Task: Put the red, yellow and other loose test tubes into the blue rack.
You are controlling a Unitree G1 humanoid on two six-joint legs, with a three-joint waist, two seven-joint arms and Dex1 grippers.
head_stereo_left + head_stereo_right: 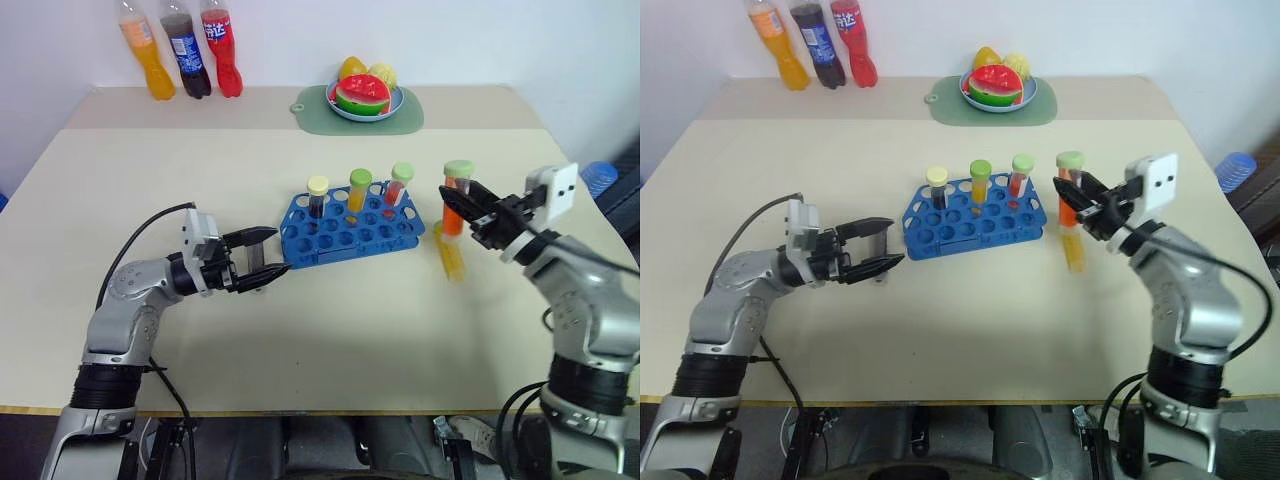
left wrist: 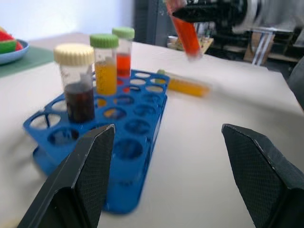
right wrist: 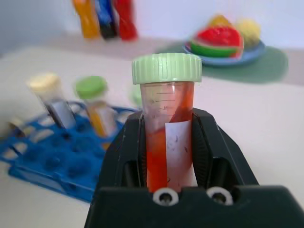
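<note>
The right claw [image 1: 458,205] clamps a clear plastic red tube [image 1: 455,202] with a ribbed green cap, upright above the surface [image 1: 350,320]. Beside it stands the perforated blue rack [image 1: 350,228]; a yellow tube [image 1: 451,256] lies below. The left claw [image 1: 272,251] gapes empty.

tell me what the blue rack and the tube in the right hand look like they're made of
Blue rack: probably moulded plastic, judging by its uniform saturated blue, thin walls, round holes and slight sheen.
Red test tube, clamped in the right hand: clear, likely plastic though glass is possible; the red liquid shows through, with printed graduations, a white label and a ribbed pale green cap that looks like matte plastic.
</note>
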